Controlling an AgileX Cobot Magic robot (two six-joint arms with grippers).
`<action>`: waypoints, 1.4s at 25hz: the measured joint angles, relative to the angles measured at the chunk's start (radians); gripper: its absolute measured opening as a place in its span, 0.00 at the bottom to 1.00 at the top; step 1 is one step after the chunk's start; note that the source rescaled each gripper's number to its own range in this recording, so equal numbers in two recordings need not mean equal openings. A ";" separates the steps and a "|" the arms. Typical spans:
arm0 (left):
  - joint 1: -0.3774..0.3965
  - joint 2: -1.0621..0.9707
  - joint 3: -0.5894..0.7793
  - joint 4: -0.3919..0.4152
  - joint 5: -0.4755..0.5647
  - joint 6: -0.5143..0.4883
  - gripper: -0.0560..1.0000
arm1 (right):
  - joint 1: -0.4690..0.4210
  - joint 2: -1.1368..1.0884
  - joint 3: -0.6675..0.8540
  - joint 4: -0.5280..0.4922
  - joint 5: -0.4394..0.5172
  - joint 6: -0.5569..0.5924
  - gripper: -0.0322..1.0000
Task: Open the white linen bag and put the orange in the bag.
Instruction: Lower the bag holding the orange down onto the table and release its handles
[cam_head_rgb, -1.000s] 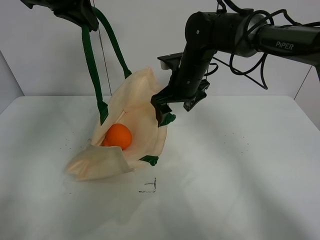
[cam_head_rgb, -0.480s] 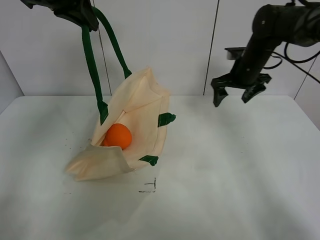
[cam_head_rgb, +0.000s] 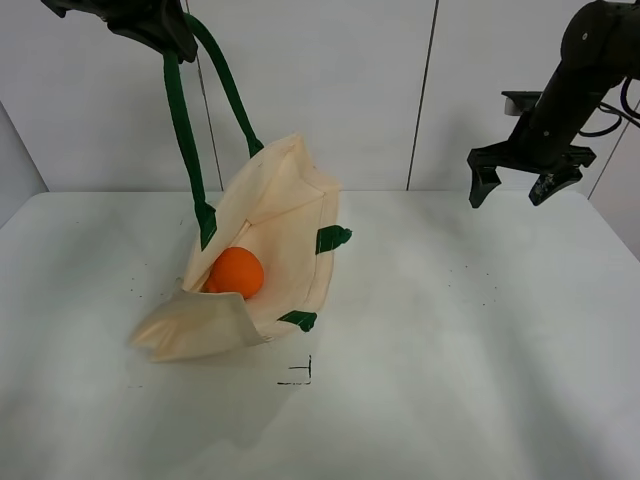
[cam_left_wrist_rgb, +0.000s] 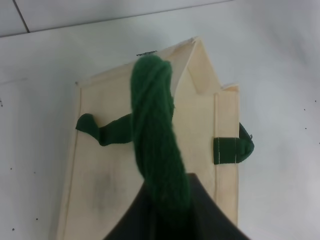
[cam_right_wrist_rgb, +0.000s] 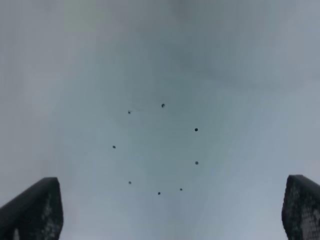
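Observation:
The white linen bag (cam_head_rgb: 270, 215) rests on the table, its mouth held open. The orange (cam_head_rgb: 236, 271) lies inside the opening. My left gripper (cam_head_rgb: 165, 28), at the top left, is shut on the bag's dark green strap handle (cam_head_rgb: 183, 130) and holds it up high. The left wrist view shows the handle (cam_left_wrist_rgb: 155, 145) running from the gripper (cam_left_wrist_rgb: 170, 220) down to the bag (cam_left_wrist_rgb: 100, 175). My right gripper (cam_head_rgb: 512, 190) is open and empty, raised well to the right of the bag. In the right wrist view its fingertips (cam_right_wrist_rgb: 35, 210) stand wide apart over bare table.
The white table (cam_head_rgb: 450, 350) bears a small black corner mark (cam_head_rgb: 300, 375) in front of the bag. A second green handle tab (cam_head_rgb: 333, 238) hangs on the bag's right side. A ring of small dark dots (cam_right_wrist_rgb: 160, 147) marks the table under the right gripper.
My right arm has drawn back from the bag's mouth, to the right, with its gripper empty. The left gripper, the bag and the orange have not moved.

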 joint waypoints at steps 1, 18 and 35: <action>0.000 0.000 0.000 0.000 0.000 0.000 0.05 | 0.000 -0.026 0.016 0.000 -0.001 0.000 1.00; 0.000 0.000 0.000 0.000 0.000 0.000 0.05 | 0.000 -0.961 0.874 0.000 0.003 -0.045 1.00; 0.000 0.000 0.000 0.000 0.000 0.000 0.05 | 0.000 -1.839 1.325 -0.003 -0.186 -0.046 1.00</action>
